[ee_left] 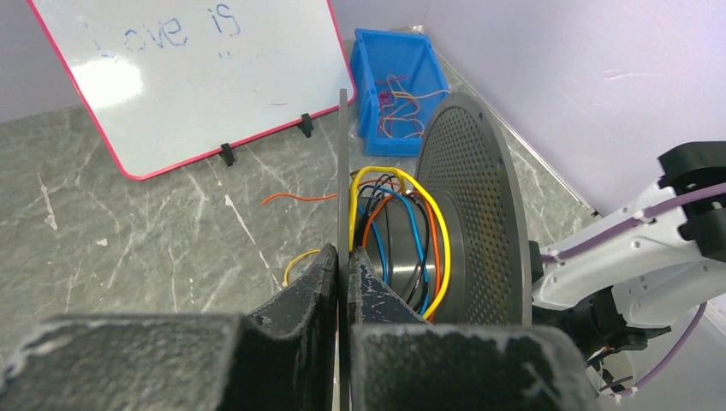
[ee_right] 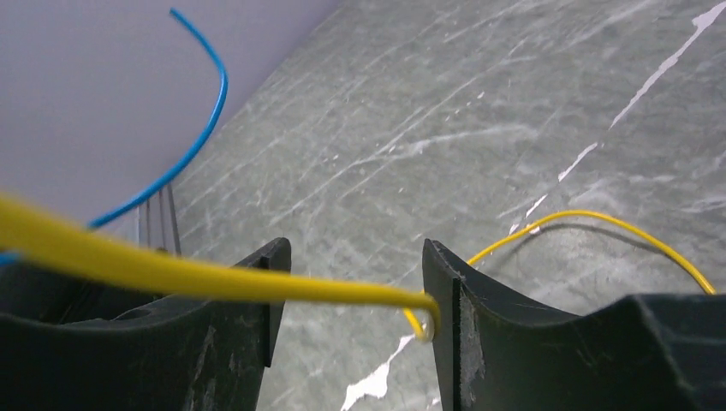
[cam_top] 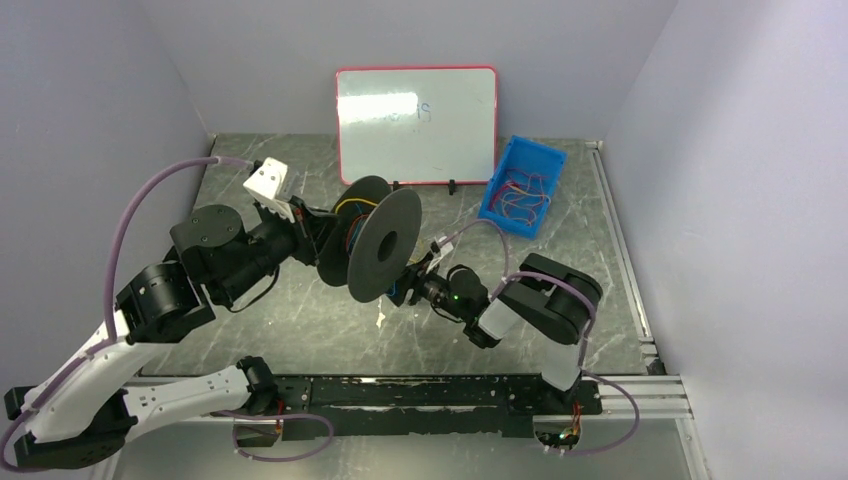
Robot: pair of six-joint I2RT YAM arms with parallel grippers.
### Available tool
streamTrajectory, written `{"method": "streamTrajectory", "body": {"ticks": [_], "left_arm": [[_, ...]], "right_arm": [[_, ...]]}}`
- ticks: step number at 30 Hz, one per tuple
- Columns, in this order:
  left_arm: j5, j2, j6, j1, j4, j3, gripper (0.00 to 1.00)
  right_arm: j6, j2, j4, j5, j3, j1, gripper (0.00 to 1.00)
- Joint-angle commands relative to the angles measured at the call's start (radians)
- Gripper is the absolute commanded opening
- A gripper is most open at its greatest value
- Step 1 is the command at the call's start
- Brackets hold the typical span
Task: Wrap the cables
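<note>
A glossy whiteboard (cam_top: pixel 415 120) with a red frame and rounded corners stood propped at the back. In front of it, a matt black spool (cam_top: pixel 375 265) of two thin round discs, one finely perforated, was held on edge. A blue plastic bin (cam_top: pixel 512 155) sat to the right, holding loose strands. The left gripper (ee_left: pixel 345 257), its black fingers rough and scuffed, was pinched tight on the rim of the spool's near disc. The right gripper (ee_right: pixel 355 253) stood with its jaws apart, a yellow strand crossing the gap and touching one fingertip. The cables (ee_left: pixel 446 248), yellow, blue, orange and black, looped around the hub between the discs. The table (cam_top: pixel 300 320) was grey, marble-veined stone; the walls (cam_top: pixel 100 80) were plain pale lavender.
</note>
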Motion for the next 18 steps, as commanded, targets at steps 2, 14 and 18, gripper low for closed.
{"method": "streamTrajectory", "body": {"ticks": [2,14,18], "left_arm": [[-0.012,-0.031,-0.024,-0.007,0.094,0.048,0.07],[-0.070,-0.050,-0.039,-0.008,0.105,0.044,0.07],[-0.093,-0.058,-0.048,-0.008,0.119,0.034,0.07]], "right_arm": [[-0.006,0.112,0.201,0.095,0.029,0.008,0.57],[0.029,0.198,0.379,0.092,-0.030,0.030,0.14],[0.014,0.198,0.405,0.094,-0.067,0.043,0.00]]}}
